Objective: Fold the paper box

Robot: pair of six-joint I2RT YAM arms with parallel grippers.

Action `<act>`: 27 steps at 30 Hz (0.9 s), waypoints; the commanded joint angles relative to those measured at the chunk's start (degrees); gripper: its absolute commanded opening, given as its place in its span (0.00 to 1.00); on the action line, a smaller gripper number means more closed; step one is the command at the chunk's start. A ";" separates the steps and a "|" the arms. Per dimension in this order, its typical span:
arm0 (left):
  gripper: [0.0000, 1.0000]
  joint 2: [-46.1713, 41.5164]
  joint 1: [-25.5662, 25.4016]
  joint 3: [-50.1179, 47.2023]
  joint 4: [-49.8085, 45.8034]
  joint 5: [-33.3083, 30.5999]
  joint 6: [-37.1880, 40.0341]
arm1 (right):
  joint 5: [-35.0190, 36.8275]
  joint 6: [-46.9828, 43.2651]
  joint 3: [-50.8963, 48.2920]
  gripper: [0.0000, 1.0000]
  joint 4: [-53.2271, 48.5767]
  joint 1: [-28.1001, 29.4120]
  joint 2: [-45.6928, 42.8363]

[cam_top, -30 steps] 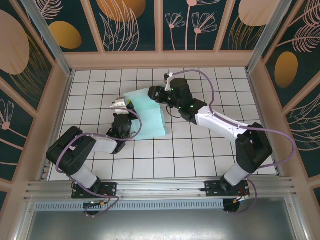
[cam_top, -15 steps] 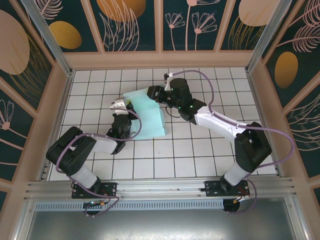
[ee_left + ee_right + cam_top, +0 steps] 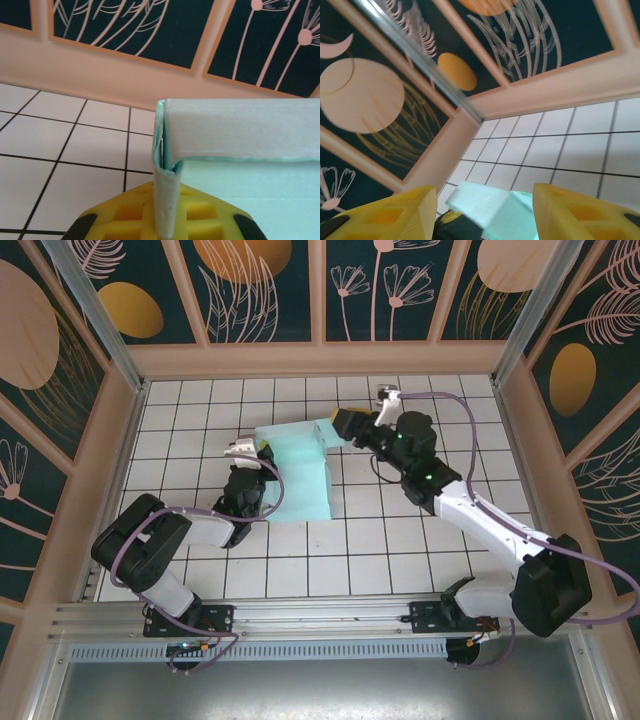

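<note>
Top cam first: you've got the pale mint-blue thin-card paper box (image 3: 300, 475) lying on the white tiled surface (image 3: 400, 540), a bit toward 11 o'clock from the middle. Your left end effector (image 3: 250, 453) is at the box's 9 o'clock edge, and your right end effector (image 3: 344, 424) is just beside its 1 o'clock corner.

Left wrist cam: the yellow pads (image 3: 200, 217) are clamped on a standing card flap at 6 o'clock.

Right wrist cam: its yellow fingers (image 3: 395, 212) are spread wide apart, with the box down at 6 o'clock past them.
</note>
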 commanded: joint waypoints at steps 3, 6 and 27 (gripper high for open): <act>0.00 -1.06 -0.24 2.46 0.28 3.55 -0.65 | -7.73 1.52 -2.04 0.54 4.62 -0.70 3.02; 0.00 -1.35 -0.23 2.55 0.19 4.30 -1.03 | -10.29 0.67 -1.60 0.54 5.09 0.31 5.75; 0.00 -4.61 -0.20 1.17 -1.51 3.04 -0.32 | -6.38 -6.87 -3.55 0.53 3.40 2.67 0.85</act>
